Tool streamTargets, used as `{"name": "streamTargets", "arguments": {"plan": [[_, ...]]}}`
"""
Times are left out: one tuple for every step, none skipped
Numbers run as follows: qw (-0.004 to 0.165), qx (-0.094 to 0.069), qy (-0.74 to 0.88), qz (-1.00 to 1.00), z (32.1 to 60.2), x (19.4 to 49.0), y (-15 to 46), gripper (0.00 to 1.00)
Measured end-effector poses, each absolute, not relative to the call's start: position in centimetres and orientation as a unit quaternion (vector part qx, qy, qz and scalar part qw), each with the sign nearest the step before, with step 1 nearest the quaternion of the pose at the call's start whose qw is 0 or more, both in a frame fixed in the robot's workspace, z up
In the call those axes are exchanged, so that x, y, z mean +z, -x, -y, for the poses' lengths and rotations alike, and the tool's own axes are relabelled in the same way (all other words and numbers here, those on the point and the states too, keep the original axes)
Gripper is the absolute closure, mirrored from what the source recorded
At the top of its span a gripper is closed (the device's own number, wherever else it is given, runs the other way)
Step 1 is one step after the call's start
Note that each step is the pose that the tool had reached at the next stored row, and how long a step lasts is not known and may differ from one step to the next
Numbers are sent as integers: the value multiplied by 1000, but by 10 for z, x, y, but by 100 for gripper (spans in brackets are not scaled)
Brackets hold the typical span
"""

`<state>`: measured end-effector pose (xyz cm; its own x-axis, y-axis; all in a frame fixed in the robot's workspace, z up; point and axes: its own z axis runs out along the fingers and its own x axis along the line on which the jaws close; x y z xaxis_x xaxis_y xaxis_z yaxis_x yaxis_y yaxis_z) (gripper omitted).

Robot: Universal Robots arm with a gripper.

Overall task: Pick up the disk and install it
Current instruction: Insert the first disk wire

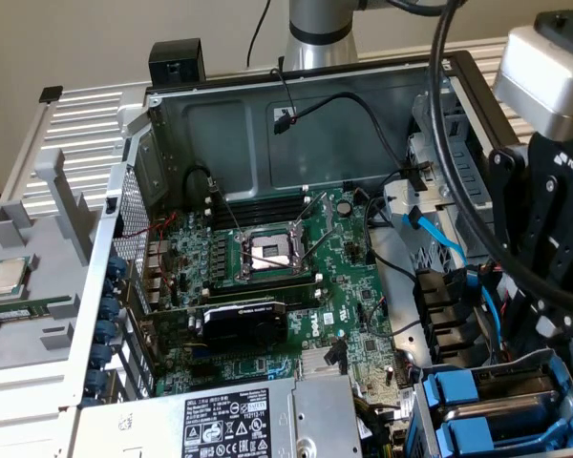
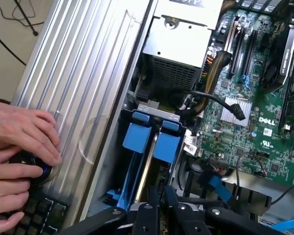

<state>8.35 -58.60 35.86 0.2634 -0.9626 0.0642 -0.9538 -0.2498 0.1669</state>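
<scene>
Gripper [image 2: 159, 204] jaws stand narrow, just over the disk [image 2: 137, 137]; whether they pinch it I cannot tell. In the exterior view the disk sits in the bay [image 1: 516, 363] at five o'clock. Best done, I judge, by keeping its carrier square to the rails, pressing straight, and staying clear of the cable [image 1: 437, 232].

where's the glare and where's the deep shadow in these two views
Exterior view: the ribbed surface looks washed pale, and the case's rear wall sits in shade. Wrist view: the ribbed surface carries bright streaks of sheen, while the recess beside the silver power supply goes nearly black.
</scene>
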Motion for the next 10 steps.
{"name": "streamTargets", "arguments": {"plan": [[86, -26, -786, 612, 586, 359, -84, 83], [86, -26, -783, 616, 586, 359, -84, 83], [86, -27, -781, 618, 586, 358, -84, 83], [86, -27, -780, 619, 586, 358, -84, 83], [86, -27, -780, 620, 585, 359, -84, 83], [87, -26, -779, 620, 584, 358, -84, 83], [89, -24, -779, 620, 583, 358, -84, 83], [92, -22, -779, 620, 582, 358, -84, 83], [93, -21, -778, 621, 582, 358, -84, 83], [94, -21, -776, 624, 582, 358, -84, 83]]}}
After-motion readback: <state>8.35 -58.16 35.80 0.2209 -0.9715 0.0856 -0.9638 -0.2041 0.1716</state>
